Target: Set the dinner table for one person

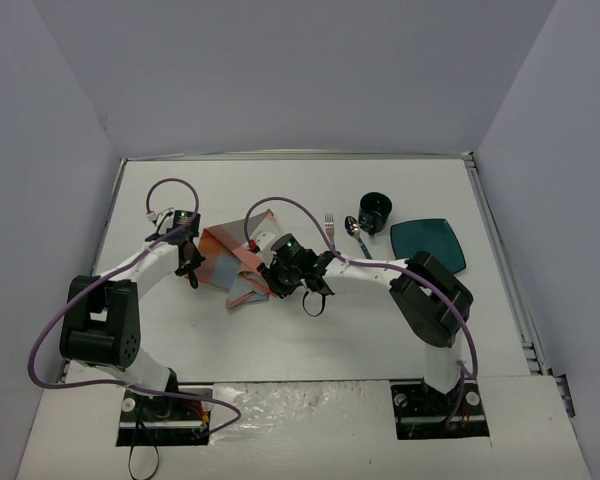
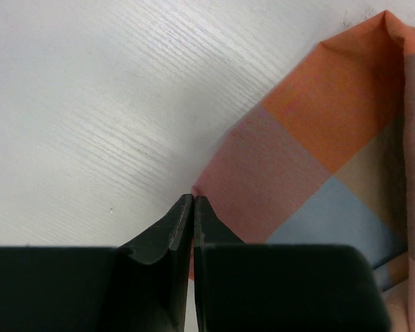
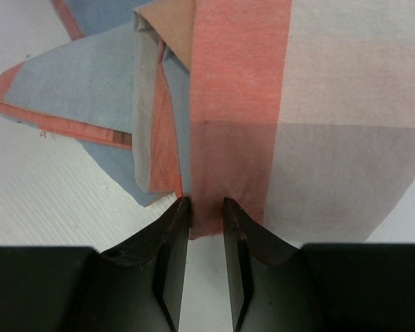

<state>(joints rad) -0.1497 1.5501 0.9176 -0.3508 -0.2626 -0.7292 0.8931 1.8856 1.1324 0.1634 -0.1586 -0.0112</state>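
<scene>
White dinner table [image 1: 280, 345] | placemat [image 1: 225, 265] crumpled | left fingers [image 2: 159, 238] closed at its corner | right fingers [image 3: 167, 242] narrowly apart

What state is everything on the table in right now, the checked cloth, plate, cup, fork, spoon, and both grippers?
placemat: crumpled and folded over itself, not spread flat.
plate: lying flat, empty.
cup: apparently upright, off the plate.
fork: lying flat beside the spoon.
spoon: lying flat.
left gripper: jaws shut at a placemat corner; whether they pinch it is unclear.
right gripper: jaws slightly open, placemat edge at the tips.
</scene>
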